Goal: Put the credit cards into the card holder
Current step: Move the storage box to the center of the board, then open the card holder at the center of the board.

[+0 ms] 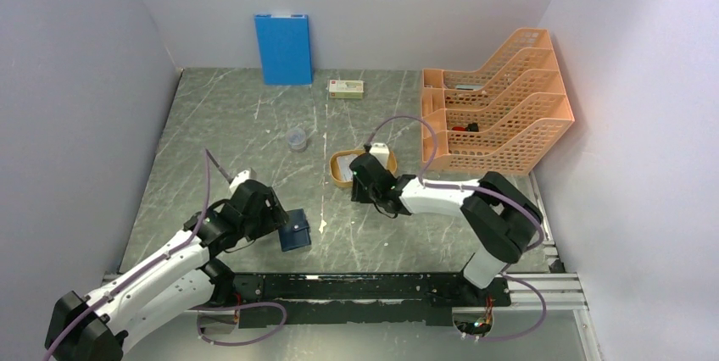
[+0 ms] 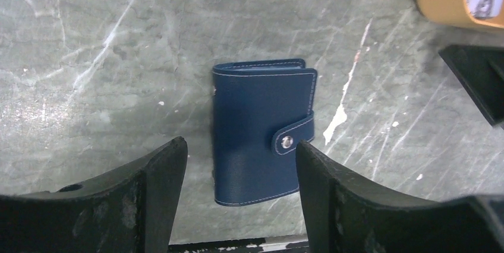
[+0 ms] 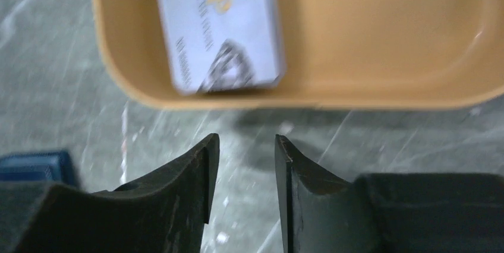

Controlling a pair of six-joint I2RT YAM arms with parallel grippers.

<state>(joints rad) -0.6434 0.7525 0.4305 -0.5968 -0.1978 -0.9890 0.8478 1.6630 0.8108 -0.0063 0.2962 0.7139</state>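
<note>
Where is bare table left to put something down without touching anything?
Bare table lies left of the clear cup, in front of the blue board. Another free patch sits between the card holder and the right arm. Crowded: around the orange tray, the right gripper and the file rack.

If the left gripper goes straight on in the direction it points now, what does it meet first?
Probably the closed card holder, which lies between the open fingers of the left gripper; the height above it is unclear.

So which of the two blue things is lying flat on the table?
The small navy card holder, strap snapped shut, by the left tool; the bright blue board stands upright against the back wall.
</note>
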